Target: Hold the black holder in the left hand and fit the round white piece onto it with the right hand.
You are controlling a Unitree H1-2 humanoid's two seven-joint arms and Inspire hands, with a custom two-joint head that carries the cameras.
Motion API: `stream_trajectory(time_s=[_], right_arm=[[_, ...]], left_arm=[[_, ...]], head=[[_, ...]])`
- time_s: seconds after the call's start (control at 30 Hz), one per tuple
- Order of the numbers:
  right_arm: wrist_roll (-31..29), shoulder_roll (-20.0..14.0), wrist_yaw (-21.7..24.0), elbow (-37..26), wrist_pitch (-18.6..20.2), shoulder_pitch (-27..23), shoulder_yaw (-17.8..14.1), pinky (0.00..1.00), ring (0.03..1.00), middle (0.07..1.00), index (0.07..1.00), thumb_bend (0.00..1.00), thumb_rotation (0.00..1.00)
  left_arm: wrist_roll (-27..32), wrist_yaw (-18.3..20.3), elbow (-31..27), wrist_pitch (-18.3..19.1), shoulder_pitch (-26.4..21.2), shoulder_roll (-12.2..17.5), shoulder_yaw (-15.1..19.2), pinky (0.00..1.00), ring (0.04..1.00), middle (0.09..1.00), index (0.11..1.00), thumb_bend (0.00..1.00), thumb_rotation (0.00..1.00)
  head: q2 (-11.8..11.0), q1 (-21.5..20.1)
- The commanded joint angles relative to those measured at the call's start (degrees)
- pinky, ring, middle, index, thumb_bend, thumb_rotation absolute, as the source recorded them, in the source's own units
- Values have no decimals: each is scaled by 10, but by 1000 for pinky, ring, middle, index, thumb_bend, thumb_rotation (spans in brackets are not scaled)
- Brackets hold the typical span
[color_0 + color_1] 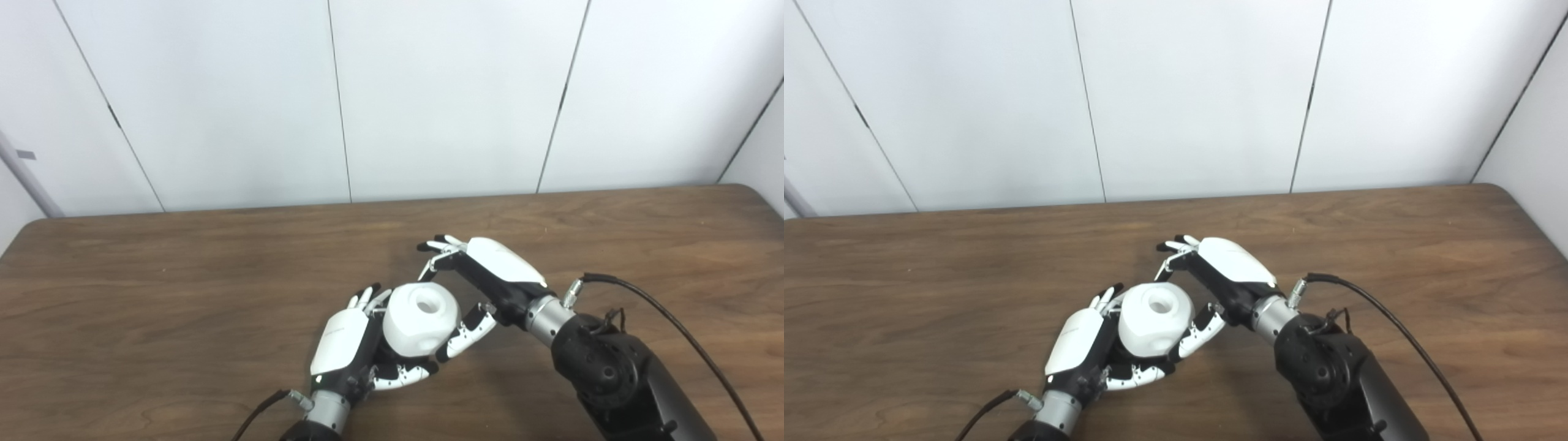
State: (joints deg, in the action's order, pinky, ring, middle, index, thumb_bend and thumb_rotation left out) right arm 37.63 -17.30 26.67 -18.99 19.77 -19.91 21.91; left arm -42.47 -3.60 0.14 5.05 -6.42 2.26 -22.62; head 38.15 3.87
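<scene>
One white piece (421, 318) sits near the table's (184, 294) front edge. Two hands are in view: the left hand (349, 343) and the right hand (484, 275). No separate black holder can be made out.

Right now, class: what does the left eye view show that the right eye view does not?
The left eye view shows more of the grey strip at the wall's left edge. Only the right eye view shows more wall past the table's right corner. Both show the left hand and right hand around the round white piece; the black holder is hidden.
</scene>
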Motion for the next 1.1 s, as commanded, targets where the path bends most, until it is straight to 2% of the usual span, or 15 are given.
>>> stream_trajectory(time_s=[0.0, 0.3, 0.6, 1.07], right_arm=[[-17, 14, 4, 0, -29, -13, 13, 962, 980, 916, 478, 514, 127], [-3, 4, 2, 0, -28, -20, 12, 944, 974, 910, 477, 513, 127], [-4, -14, 9, -8, -17, -25, -1, 992, 994, 921, 477, 513, 125], [-6, -30, 18, -16, -11, -32, -23, 1000, 997, 923, 479, 515, 125]], left_arm=[[2, 15, 3, 3, 7, -10, -16, 1000, 1000, 911, 478, 520, 45], [11, 16, 9, 0, 5, -6, -11, 1000, 1000, 912, 478, 520, 45], [12, 8, 18, -9, 2, -1, -7, 1000, 1000, 907, 478, 521, 46], [26, 12, 24, -12, -3, 3, 3, 1000, 1000, 914, 478, 521, 45]], head=[[1, 0], [-6, -12], [-12, -22], [-23, -35]])
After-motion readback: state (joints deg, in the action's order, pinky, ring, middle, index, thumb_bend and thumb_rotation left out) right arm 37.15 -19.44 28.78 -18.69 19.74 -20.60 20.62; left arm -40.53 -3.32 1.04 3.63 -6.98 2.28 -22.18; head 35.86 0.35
